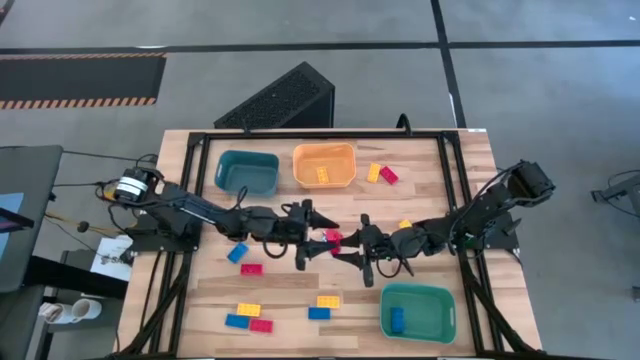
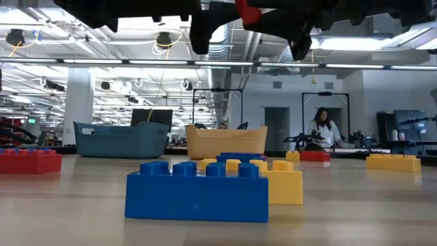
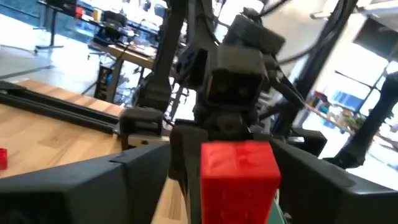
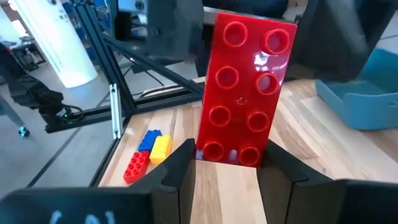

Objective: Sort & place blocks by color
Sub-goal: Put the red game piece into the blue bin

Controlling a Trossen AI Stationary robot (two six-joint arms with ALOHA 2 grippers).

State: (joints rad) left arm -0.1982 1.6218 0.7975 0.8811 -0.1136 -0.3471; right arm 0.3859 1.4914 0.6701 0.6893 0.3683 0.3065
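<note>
Mid-table, above the wood: red block point(image 1: 333, 238) squeezed between the fingers of the right gripper, studs facing outward. Facing it nose to nose, left gripper, fingers spread on either side of the block's far end, not visibly clamped. Elsewhere, scattered blocks point(image 1: 249, 316) lying on the table point(image 1: 420, 170), well apart from both.

High view looks straight down; low view sits at worktop level; both wrist views closely share the red block point(image 4: 246, 88).
</note>
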